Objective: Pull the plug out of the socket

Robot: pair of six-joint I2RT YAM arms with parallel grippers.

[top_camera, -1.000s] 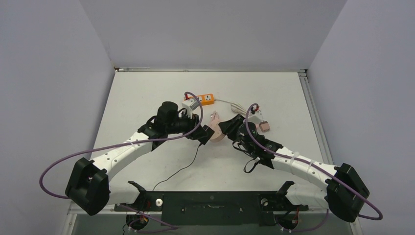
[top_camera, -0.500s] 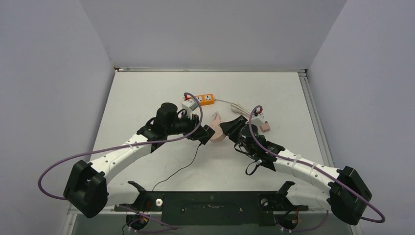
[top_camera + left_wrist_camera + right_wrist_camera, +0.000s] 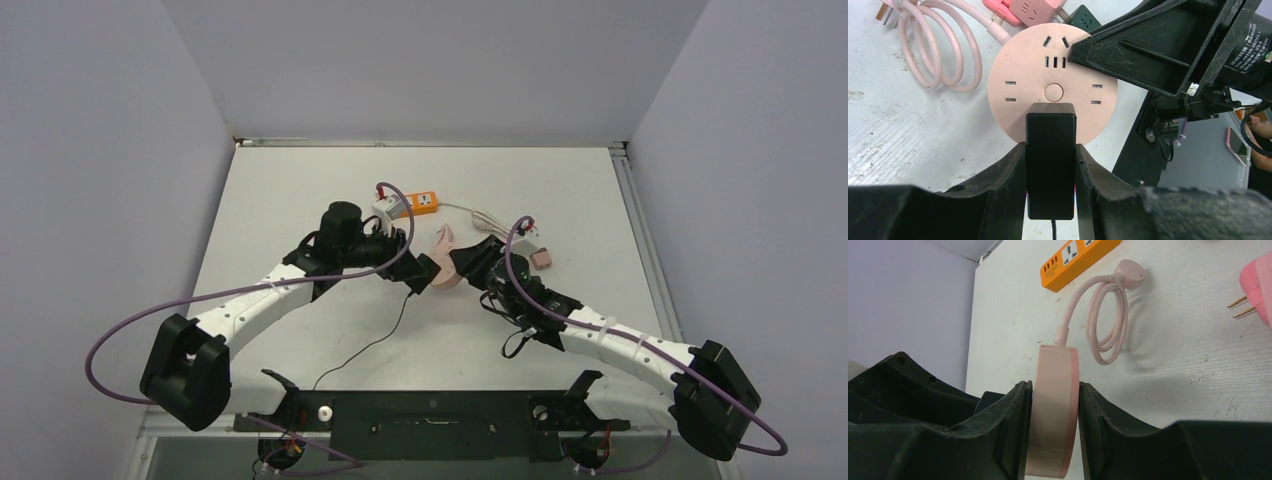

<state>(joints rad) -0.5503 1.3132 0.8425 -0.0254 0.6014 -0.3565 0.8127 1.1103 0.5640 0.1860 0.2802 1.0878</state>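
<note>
The socket is a round pink disc [image 3: 445, 277] with several outlets on its face [image 3: 1023, 82], held on edge at the table's middle. My right gripper [image 3: 1054, 437] is shut on the disc's rim [image 3: 1053, 410]. A black plug [image 3: 1051, 157] sits in the disc's lower outlet, its thin black cord [image 3: 372, 345] trailing toward the near edge. My left gripper [image 3: 1051, 185] is shut on the black plug, fingers [image 3: 1003, 172] pressed to both its sides. In the top view the left gripper [image 3: 418, 272] meets the disc from the left and the right gripper [image 3: 468, 262] from the right.
The disc's coiled pink cable [image 3: 940, 50] lies behind it with its pink plug [image 3: 1129, 271]. An orange power strip [image 3: 418, 202] lies farther back. Pink adapters [image 3: 541, 259] and a dark green one [image 3: 1085, 19] lie to the right.
Both arms have shifted slightly; the left arm's elbow has moved back and the right wrist has come a little right. The plug stays in the disc, both grips unchanged.
</note>
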